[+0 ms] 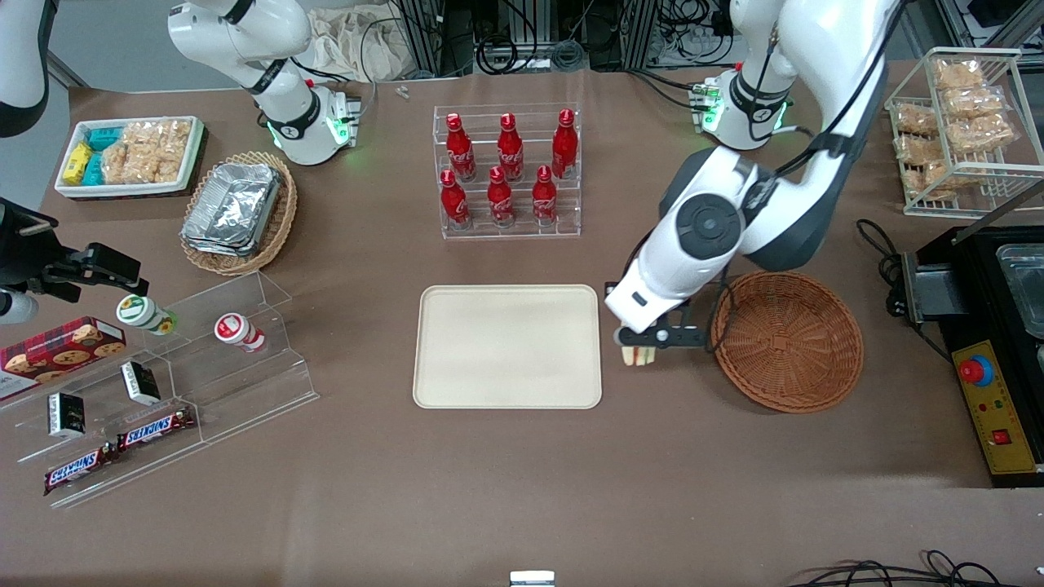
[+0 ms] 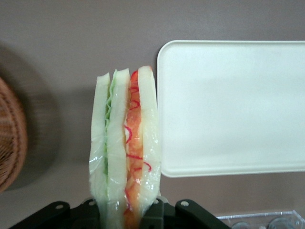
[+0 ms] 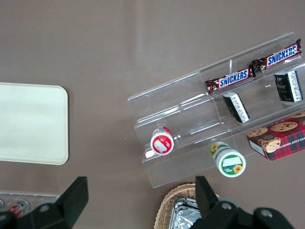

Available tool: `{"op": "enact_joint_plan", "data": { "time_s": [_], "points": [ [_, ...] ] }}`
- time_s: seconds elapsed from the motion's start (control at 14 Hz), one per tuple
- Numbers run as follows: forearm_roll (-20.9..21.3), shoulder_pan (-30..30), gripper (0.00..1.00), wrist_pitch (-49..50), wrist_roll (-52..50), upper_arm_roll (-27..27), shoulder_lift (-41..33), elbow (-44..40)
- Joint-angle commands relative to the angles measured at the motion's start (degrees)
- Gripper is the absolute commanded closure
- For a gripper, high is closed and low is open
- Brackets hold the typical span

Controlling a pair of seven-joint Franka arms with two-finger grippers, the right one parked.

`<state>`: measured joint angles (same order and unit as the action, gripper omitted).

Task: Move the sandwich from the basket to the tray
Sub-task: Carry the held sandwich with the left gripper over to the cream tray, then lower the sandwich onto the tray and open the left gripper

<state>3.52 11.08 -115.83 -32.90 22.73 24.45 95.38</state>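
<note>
My left gripper [image 1: 639, 346] is shut on the sandwich [image 1: 637, 355], a pale bread wedge with red, orange and green layers. It hangs above the bare table in the gap between the cream tray [image 1: 507, 346] and the reddish-brown wicker basket [image 1: 788, 340]. In the left wrist view the sandwich [image 2: 125, 148] stands between my fingers [image 2: 151, 217], with the tray's rim [image 2: 162, 109] beside it and the basket's edge [image 2: 10, 138] on its other flank. The tray holds nothing. The basket holds nothing that shows.
A clear rack of red cola bottles [image 1: 507, 167] stands farther from the camera than the tray. A tan wicker basket with foil containers [image 1: 238, 210], a white snack tray [image 1: 130, 155] and an acrylic shelf [image 1: 163, 383] lie toward the parked arm's end. A black control box [image 1: 991, 350] stands beside the basket.
</note>
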Motion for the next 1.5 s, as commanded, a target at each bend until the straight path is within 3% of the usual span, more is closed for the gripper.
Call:
{"op": "enact_joint_plan", "data": {
  "time_s": [0.0,0.36,0.86,0.93,1.0,1.07,1.29,1.43],
  "points": [
    [1.7,2.0,1.0,-5.3,-2.9,-0.1,4.2,-1.3],
    [10.4,5.5,1.0,-17.9,-7.4,-0.3,12.2,0.2],
    [12.8,7.1,1.0,-23.6,-8.7,-0.3,15.4,2.4],
    [12.8,6.9,0.78,-23.7,-8.7,-0.3,15.4,2.7],
    [12.8,6.9,0.14,-23.7,-8.4,-0.3,15.5,2.7],
    [12.9,7.2,0.0,-23.7,-8.2,-0.3,15.4,2.6],
    [12.8,6.9,0.0,-22.1,-8.9,-0.4,14.7,1.7],
    [12.5,6.8,0.0,-15.7,-9.0,-0.3,12.6,-0.8]
  ]
}}
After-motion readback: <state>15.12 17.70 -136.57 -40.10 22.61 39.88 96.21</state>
